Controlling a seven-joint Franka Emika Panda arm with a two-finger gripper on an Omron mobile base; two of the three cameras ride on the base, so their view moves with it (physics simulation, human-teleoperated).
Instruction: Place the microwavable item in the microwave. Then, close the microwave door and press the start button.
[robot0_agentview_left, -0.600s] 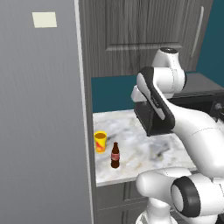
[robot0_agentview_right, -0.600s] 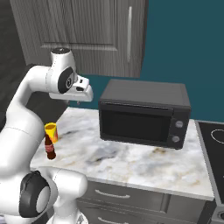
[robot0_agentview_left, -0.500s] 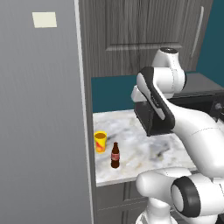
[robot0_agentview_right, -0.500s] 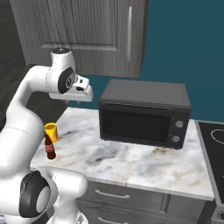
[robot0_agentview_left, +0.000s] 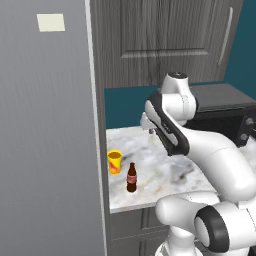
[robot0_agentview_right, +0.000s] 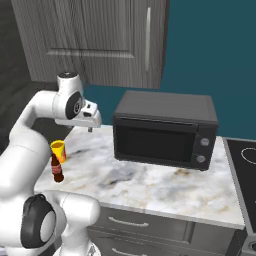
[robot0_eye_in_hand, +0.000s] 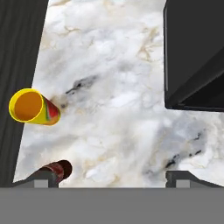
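Yellow cup (robot0_eye_in_hand: 31, 106), open top, red-orange side mark, upright

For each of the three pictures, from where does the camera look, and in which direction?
Left base view: behind the arm, on its left, facing the marble counter; the white arm fills the right.
Right base view: behind, on its right, facing the countertop oven; the arm is at left.
Hand view: above the counter, looking down; finger tips at bottom.
All share the yellow cup and cola bottle.

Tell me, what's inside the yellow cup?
From the hand view, the yellow cup looks empty: just its orange-yellow inside wall shows. The very bottom is hard to make out. It stands on the marble counter beside the cola bottle.
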